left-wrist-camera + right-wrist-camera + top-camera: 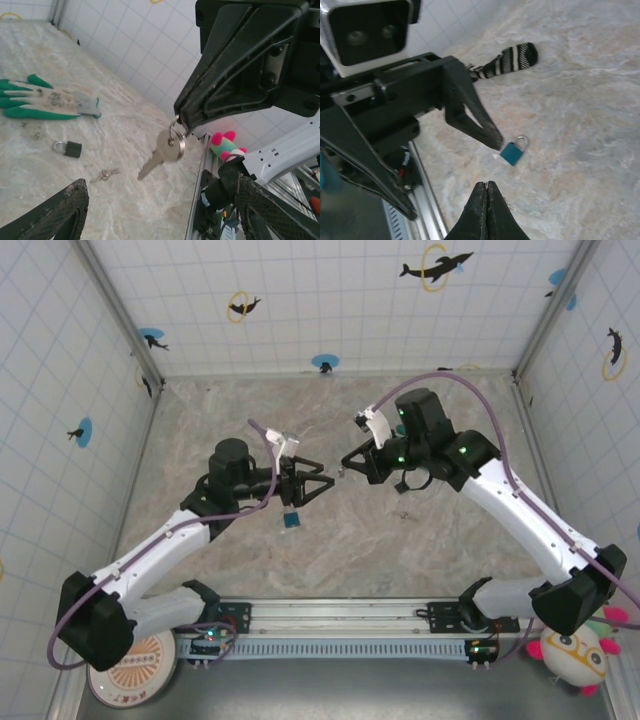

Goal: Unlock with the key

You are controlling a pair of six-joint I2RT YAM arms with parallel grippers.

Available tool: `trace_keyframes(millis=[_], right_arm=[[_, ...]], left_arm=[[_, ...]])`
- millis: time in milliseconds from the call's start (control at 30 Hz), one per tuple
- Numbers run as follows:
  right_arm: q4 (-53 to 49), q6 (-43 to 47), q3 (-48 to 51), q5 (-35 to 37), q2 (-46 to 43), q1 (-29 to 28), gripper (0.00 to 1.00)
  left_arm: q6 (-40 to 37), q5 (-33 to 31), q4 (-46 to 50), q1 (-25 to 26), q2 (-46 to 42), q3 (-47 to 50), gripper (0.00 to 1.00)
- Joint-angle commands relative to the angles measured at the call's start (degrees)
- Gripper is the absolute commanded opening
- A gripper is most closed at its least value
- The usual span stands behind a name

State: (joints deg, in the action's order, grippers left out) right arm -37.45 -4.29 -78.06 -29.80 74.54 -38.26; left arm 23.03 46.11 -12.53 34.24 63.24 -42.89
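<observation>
The silver key [161, 153] hangs on a ring from the tip of my right gripper [179, 119], above the table. That gripper [345, 462] is shut on the key's ring, and its closed fingers [486, 200] show no gap. The small blue padlock [514, 151] lies flat on the table [400, 550], below my left gripper. My left gripper [322, 480] is open and faces the right one, with the key hanging just beyond its spread fingers [62, 212]. The left fingers reach toward the key.
A green and white glove [45, 97], a dark padlock [70, 148] and a small bunch of keys [104, 174] lie on the table. A striped sock [512, 57] lies further off. A plush toy [224, 143] sits past the metal rail [340, 615].
</observation>
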Motion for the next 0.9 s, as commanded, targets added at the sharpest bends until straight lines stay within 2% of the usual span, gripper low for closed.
trace_keyframes(millis=[0, 100, 233, 567, 867], right_arm=[[2.07, -0.88, -2.36, -4.68, -0.10, -0.11, 0.00], [2.29, -1.33, -2.46, -5.28, -0.02, -0.63, 0.00], [2.65, -1.86, -2.37, -4.89, -0.01, -0.96, 0.00], [3.08, -2.12, -2.36, -4.09, -0.10, -0.24, 0.00], [0.18, -1.03, -3.06, -1.81, 0.39, 0.12, 0.00]], left_arm=[[-1.96, 1.19, -2.21, 1.99, 1.50, -3.03, 0.78], [-1.52, 0.83, -3.47, 3.23, 2.39, -3.63, 0.77], [-0.33, 2.06, -3.73, 3.88, 3.81, -5.12, 0.70], [-0.23, 2.71, -2.03, 4.13, 3.40, -4.67, 0.37], [-2.96, 0.25, 4.67, 4.12, 1.09, -5.10, 0.28]])
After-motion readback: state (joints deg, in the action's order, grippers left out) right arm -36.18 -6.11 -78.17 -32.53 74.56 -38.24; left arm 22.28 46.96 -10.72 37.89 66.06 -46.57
